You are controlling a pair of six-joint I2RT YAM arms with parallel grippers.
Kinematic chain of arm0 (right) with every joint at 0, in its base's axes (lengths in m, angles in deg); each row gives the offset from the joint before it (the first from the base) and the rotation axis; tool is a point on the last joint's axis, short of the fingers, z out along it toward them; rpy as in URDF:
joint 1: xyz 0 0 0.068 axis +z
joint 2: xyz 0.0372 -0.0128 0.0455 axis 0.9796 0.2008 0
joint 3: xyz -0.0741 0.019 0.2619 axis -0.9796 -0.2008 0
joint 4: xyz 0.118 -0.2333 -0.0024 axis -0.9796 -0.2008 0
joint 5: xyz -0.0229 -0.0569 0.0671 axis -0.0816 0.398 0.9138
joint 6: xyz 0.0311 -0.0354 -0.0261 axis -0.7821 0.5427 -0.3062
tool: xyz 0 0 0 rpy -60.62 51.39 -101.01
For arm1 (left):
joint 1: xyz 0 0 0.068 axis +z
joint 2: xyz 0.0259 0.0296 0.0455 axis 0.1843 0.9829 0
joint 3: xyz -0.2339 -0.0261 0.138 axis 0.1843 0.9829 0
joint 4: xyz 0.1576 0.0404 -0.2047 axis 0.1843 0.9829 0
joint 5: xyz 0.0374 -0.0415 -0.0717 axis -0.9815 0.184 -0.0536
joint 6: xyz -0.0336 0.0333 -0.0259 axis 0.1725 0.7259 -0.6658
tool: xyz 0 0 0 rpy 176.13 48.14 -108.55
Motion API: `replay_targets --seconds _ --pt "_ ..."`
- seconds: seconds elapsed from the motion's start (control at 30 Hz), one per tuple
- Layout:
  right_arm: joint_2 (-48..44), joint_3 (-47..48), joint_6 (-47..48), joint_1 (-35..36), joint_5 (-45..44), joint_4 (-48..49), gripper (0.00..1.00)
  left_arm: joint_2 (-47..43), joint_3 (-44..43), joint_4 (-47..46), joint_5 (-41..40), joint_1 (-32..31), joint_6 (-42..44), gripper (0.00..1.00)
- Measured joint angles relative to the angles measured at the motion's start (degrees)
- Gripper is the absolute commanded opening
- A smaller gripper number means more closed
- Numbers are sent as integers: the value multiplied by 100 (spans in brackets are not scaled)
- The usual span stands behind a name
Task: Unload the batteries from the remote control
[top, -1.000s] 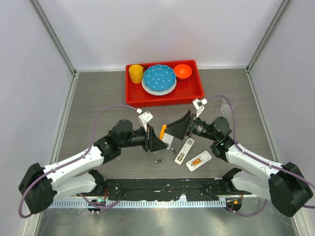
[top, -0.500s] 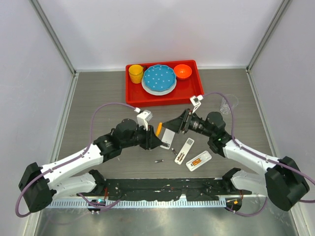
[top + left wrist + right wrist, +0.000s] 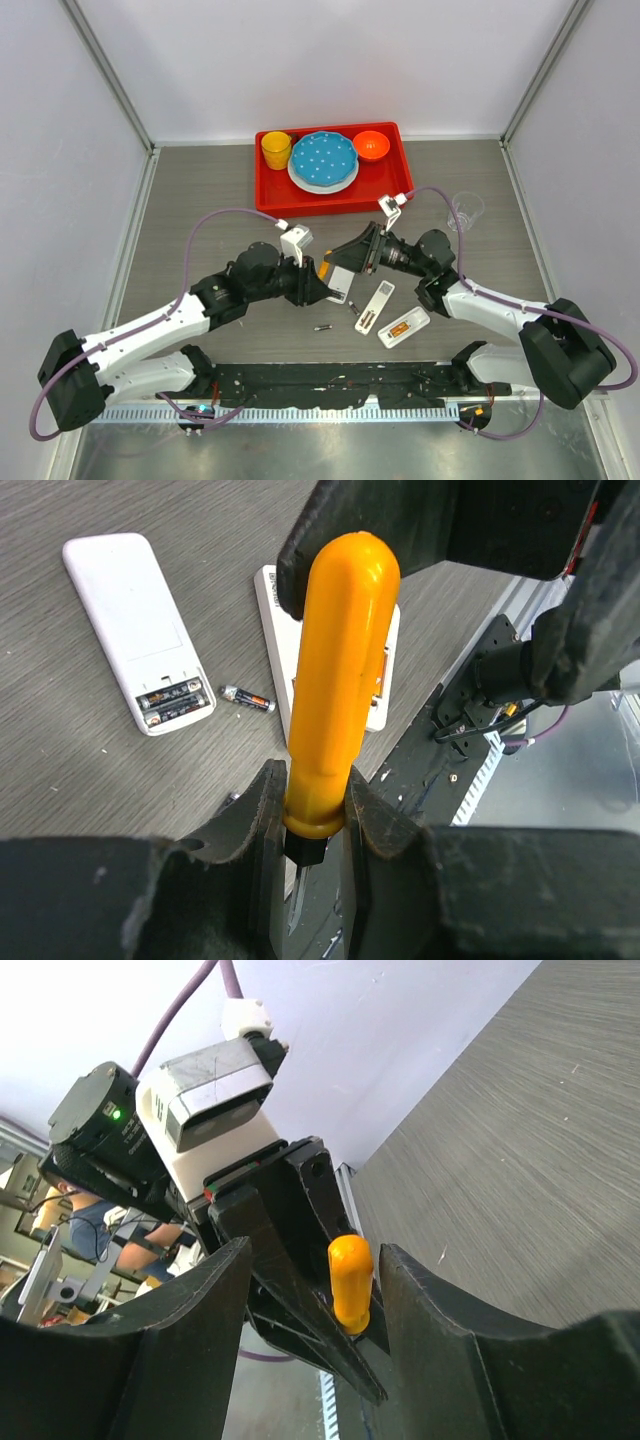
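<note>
My left gripper [image 3: 320, 280] [image 3: 312, 815] is shut on the lower end of an orange-handled screwdriver [image 3: 343, 670] [image 3: 327, 267], held off the table. My right gripper [image 3: 347, 262] [image 3: 315, 1260] faces it, open, its fingers on both sides of the orange handle [image 3: 350, 1280] with a gap on one side. The white remote control [image 3: 128, 615] [image 3: 376, 303] lies open on the table, with two batteries [image 3: 175, 700] in its end. One loose battery [image 3: 247, 698] lies beside it and another [image 3: 323, 327] nearer the front.
A second white piece [image 3: 404, 327] with an orange part lies right of the remote, and a third [image 3: 341, 285] sits under the grippers. A red tray [image 3: 398, 185] at the back holds a yellow cup, blue plate and orange bowl. A clear cup [image 3: 465, 211] stands at right.
My right gripper moved left to the screwdriver handle and its jaws narrowed around it. The left gripper kept its hold and shifted slightly.
</note>
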Motion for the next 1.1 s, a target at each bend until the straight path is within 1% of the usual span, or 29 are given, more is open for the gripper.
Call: replay_targets --seconds 0.17,0.2,0.27,0.3,0.4,0.5,0.6,0.67,0.73,0.77,0.83,0.87,0.97,1.03,1.1 --pt "-4 -129 -2 7 203 236 58 -33 0 -61 74 0 -2 0" --pt "-4 -153 -2 7 229 271 54 -35 0 -87 111 0 -4 0" --pt "-4 -197 2 11 273 345 52 -35 0 -129 184 0 -4 0" --pt "-4 -208 -2 11 289 352 49 -35 0 -153 216 0 -9 0" --pt "-2 -208 -15 24 308 382 40 -35 0 -210 323 0 -13 0" --pt "9 -208 -61 39 310 428 27 -33 0 -221 442 0 -15 0" --pt "9 -208 -26 42 302 424 1 -35 0 -273 520 0 -42 0" --pt "9 -208 24 31 291 393 1 -50 0 -302 560 -2 -120 1" --pt "4 -208 66 33 286 387 1 -63 0 -304 584 -2 -151 9" --pt "2 -208 90 33 286 374 1 -63 0 -302 584 -2 -160 23" --pt "-42 -205 155 39 262 289 1 -63 0 -289 570 0 -164 44" --pt "-90 -205 216 46 243 203 1 -63 0 -291 555 0 -173 57" --pt "-369 -190 516 85 129 -332 1 -70 2 -304 494 -11 -157 70" --pt "-664 -160 850 109 -103 -931 1 -94 17 -306 433 -9 -168 72" --pt "-1034 -127 1215 138 -542 -1648 2 -153 70 -302 341 2 -184 73"
